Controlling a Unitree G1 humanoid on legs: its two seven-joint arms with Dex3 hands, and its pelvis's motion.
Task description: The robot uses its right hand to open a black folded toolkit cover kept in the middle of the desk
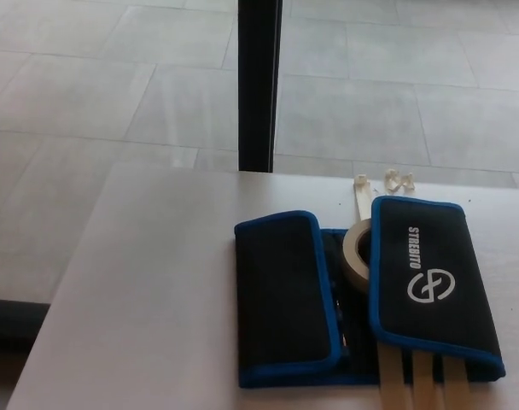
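Observation:
A black toolkit cover with blue trim [362,295] lies on the white desk [148,282], right of centre. Its left flap [285,295] and its right flap [426,273] are both folded inward, with a narrow gap between them showing the dark inside. The right flap carries a white logo and lettering. A roll of beige tape [355,252] stands in the gap near the top. Neither of my hands shows in the head view.
Beige tape strips [417,384] run under the cover's near edge, and one strip with small white clips [387,181] lies behind it. A black vertical post [259,85] rises beyond the desk's far edge. Grey tiled floor surrounds the desk.

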